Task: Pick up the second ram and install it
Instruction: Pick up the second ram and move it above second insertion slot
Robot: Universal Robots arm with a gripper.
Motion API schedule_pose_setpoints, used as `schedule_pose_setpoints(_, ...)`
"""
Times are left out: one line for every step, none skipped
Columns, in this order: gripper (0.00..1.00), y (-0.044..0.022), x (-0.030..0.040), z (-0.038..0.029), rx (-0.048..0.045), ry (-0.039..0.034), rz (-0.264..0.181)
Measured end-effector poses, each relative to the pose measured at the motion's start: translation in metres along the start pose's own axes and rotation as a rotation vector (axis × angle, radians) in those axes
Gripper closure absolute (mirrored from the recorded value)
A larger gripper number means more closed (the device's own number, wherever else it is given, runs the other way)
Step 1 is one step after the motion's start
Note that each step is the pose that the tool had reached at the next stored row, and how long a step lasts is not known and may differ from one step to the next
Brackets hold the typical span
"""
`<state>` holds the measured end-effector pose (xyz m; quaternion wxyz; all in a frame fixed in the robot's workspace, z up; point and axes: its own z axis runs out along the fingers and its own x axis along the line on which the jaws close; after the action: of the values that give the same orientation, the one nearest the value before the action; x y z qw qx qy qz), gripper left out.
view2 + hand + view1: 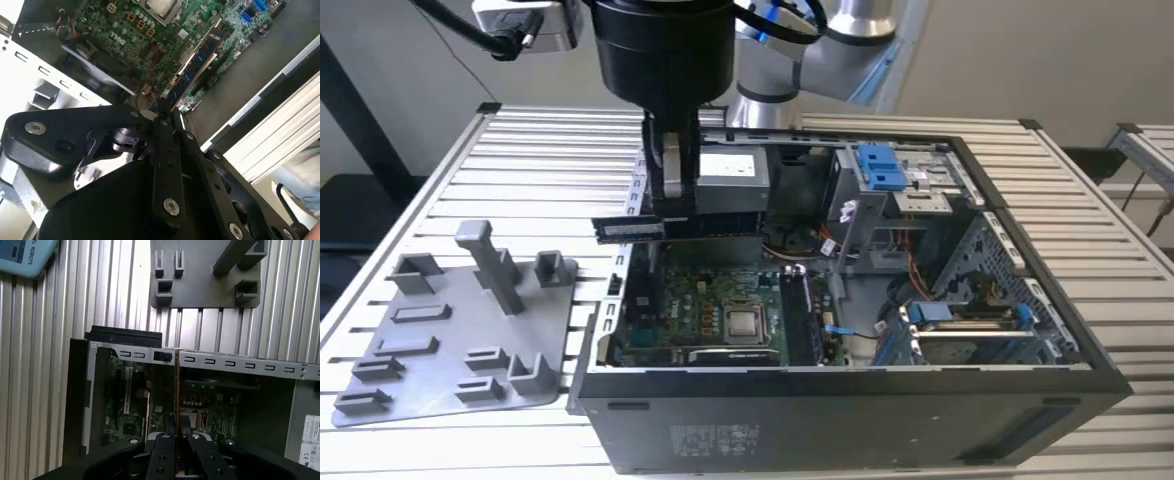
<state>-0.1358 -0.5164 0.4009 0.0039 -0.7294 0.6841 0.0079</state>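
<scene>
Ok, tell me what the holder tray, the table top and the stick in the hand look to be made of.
Holder tray: matt grey plastic by its look, one even colour, moulded posts.
Table top: pale ribbed metal, probably aluminium profiles, with a dull sheen.
Ram stick, clamped in the hand: thin dark board, likely circuit-board laminate.

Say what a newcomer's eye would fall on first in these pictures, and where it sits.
The gripper holds a dark ram level above the open case, over its side toward the exterior view's left. Below it lies the green motherboard, bare to view. A grey tray with upright posts lies on the slatted table beside the case, on the exterior view's left.
</scene>
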Motion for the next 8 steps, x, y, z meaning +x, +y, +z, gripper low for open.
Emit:
schedule_pose_setpoints(0.85,-0.0007,0.0000,0.0000,0.0001,0.0000,0.007)
schedule_pose_setpoints(0.85,-0.0013,0.0000,0.0000,0.0002,0.0000,0.013)
schedule_pose_setpoints(0.85,-0.0019,0.0001,0.0001,0.0003,0.0000,0.020)
schedule_pose_setpoints(0.85,-0.0024,0.0001,0.0001,0.0004,-0.0001,0.027)
schedule_pose_setpoints(0.85,-0.0029,0.0002,0.0001,0.0005,0.0000,0.035)
schedule_pose_setpoints(0.85,-0.0032,0.0002,0.0001,0.0007,-0.0002,0.043)
schedule_pose_setpoints(0.85,-0.0035,0.0002,0.0002,0.0008,-0.0002,0.053)
schedule_pose_setpoints(0.85,-0.0038,0.0002,0.0002,0.0010,-0.0002,0.062)
